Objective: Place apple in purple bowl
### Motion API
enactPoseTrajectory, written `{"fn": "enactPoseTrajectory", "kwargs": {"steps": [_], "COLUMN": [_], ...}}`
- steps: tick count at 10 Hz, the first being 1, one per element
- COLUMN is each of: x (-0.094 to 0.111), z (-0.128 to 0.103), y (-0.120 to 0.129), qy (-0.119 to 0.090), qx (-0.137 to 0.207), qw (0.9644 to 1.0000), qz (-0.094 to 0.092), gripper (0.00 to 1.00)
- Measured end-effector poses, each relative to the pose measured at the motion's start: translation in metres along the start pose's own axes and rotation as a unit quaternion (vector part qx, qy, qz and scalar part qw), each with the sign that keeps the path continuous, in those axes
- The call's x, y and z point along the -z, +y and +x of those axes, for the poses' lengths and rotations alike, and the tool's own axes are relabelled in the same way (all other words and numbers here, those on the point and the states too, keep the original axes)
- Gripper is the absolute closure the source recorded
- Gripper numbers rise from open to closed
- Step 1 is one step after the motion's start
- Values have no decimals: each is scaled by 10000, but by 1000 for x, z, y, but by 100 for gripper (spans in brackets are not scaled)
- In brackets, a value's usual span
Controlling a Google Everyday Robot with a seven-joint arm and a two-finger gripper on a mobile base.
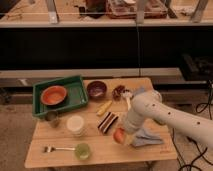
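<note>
The white arm [165,117] comes in from the 4 o'clock side of the wooden table [55,137], runs up to a rounded elbow near the 2 o'clock corner, then bends back down toward the front edge. Its last link points downward and to the left, ending in the gripper [122,133] at about 5 o'clock on the tabletop. The apple [118,136] is right at the gripper's tip, touching it or nearly so (whether the gripper is closed on the fruit or only set against it, I cannot tell). A blue-grey cloth [148,138] lies just beside the apple at its 3 o'clock, partly under the arm.

The purple bowl [96,89] stands well apart from the apple, at about 12 o'clock on the table, just beside the right wall of the green tray [76,86]. An orange bowl [53,95] sits inside that tray. A dark striped packet [107,121] lies between the purple bowl and the apple, close to the apple at its 11 o'clock.
</note>
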Motion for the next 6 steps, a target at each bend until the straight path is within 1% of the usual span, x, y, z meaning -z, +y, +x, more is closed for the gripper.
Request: {"fn": "enactPoseTrajectory", "kwargs": {"steps": [1,2,3,4,5,6], "x": [16,26,38,49,53,52], "z": [-9,-15,-20,-31,-41,-49], "y": [-18,-36,-58,-85,-107,-132], "qy": [-244,-524,-784,-1021,-1143,-1223], "qx": [-59,-130,-202,-230,-198,-144], "qw": [9995,9977,9941,9875,9813,9757], "qz": [183,400,720,1179,1536,1814], "gripper": [100,100,100,100,100,100]}}
